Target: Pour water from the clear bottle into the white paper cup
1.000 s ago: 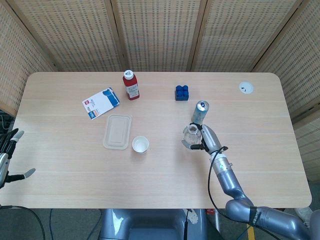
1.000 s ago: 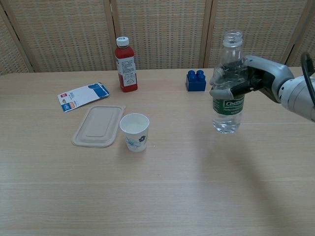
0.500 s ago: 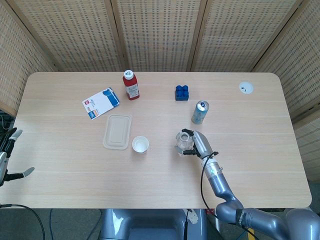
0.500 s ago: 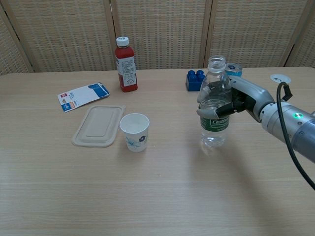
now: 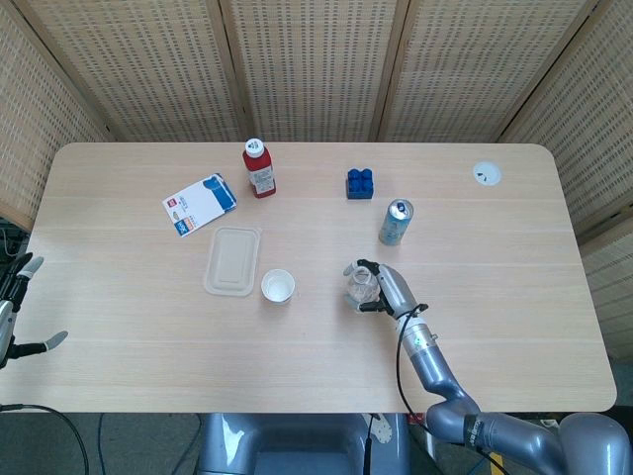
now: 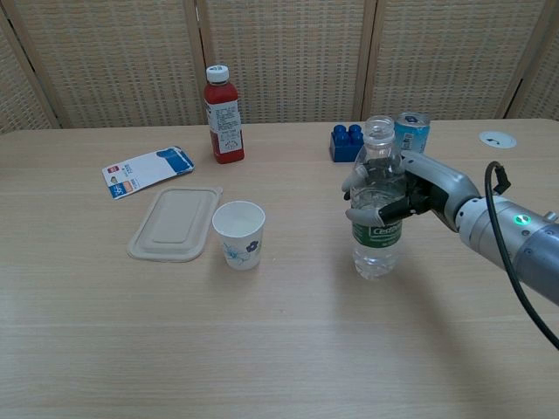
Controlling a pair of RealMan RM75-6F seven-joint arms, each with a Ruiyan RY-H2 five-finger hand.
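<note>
The clear bottle (image 6: 377, 205) stood upright with no cap on, on the worktop (image 6: 279, 349), well to the right of the white paper cup (image 6: 238, 234). The right hand (image 6: 410, 194) had its fingers wrapped around the bottle's middle. This looked like the set-down step, with no pouring yet. Next, the bottle would need to be let go where it stood, right of the cup. The way between them was bare wood. The can (image 6: 411, 132) stood close behind. The left hand (image 5: 18, 315) hung open off the worktop's left edge.

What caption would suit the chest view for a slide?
Right hand holds the uncapped clear bottle upright, to the right of the white paper cup on the table.
</note>
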